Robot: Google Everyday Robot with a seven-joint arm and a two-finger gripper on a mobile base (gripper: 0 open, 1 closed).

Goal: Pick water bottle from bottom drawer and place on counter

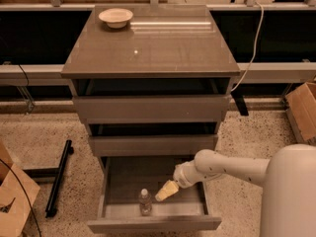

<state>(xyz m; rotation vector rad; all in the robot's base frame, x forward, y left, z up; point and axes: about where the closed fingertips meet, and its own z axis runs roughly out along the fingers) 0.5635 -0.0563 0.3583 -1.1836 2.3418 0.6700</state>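
Observation:
The water bottle [144, 202], clear with a white cap, stands upright near the front of the open bottom drawer [153, 223]. My gripper [165, 192], with pale yellow fingers, reaches down into the drawer from the right and sits just right of the bottle's top, a small gap away. It holds nothing. The counter [153, 46] is the glossy grey-brown top of the cabinet, above the two upper drawers.
A shallow white bowl [115, 17] sits at the counter's back left. The two upper drawers [150, 107] are partly pulled out. Cardboard boxes stand at the floor's left [12, 196] and right [302, 110]. A black bar [58, 177] lies left of the cabinet.

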